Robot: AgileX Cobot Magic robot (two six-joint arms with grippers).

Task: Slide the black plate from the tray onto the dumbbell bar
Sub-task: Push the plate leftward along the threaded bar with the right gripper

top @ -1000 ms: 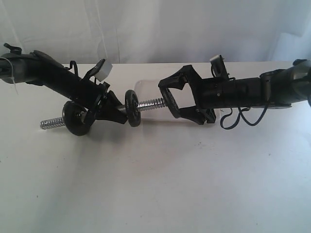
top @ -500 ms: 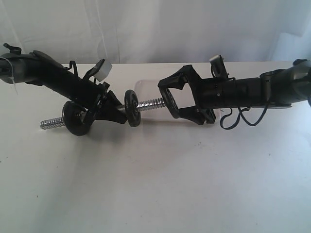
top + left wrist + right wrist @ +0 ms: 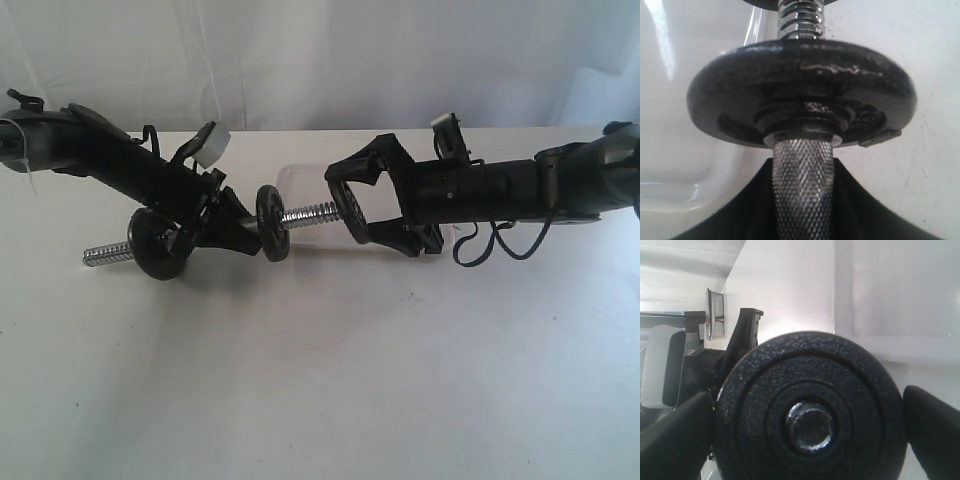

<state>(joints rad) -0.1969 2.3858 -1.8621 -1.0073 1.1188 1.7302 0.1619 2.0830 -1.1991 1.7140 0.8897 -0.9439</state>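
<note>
My left gripper (image 3: 215, 228) is shut on the knurled middle of the dumbbell bar (image 3: 310, 213), holding it off the table, nearly level. One black disc (image 3: 160, 245) sits on the bar left of that grip, another (image 3: 270, 222) just right of it, seen close in the left wrist view (image 3: 800, 75). My right gripper (image 3: 352, 208) is shut on a third black plate (image 3: 755, 405) by its rim. The bar's end (image 3: 810, 426) shows in this plate's centre hole, so the plate is on the threaded tip. The white tray (image 3: 300, 175) lies behind the bar.
The white table (image 3: 320, 380) stretches toward the front below both arms. A loose black cable (image 3: 500, 245) hangs under the right arm. A white wall backs the table.
</note>
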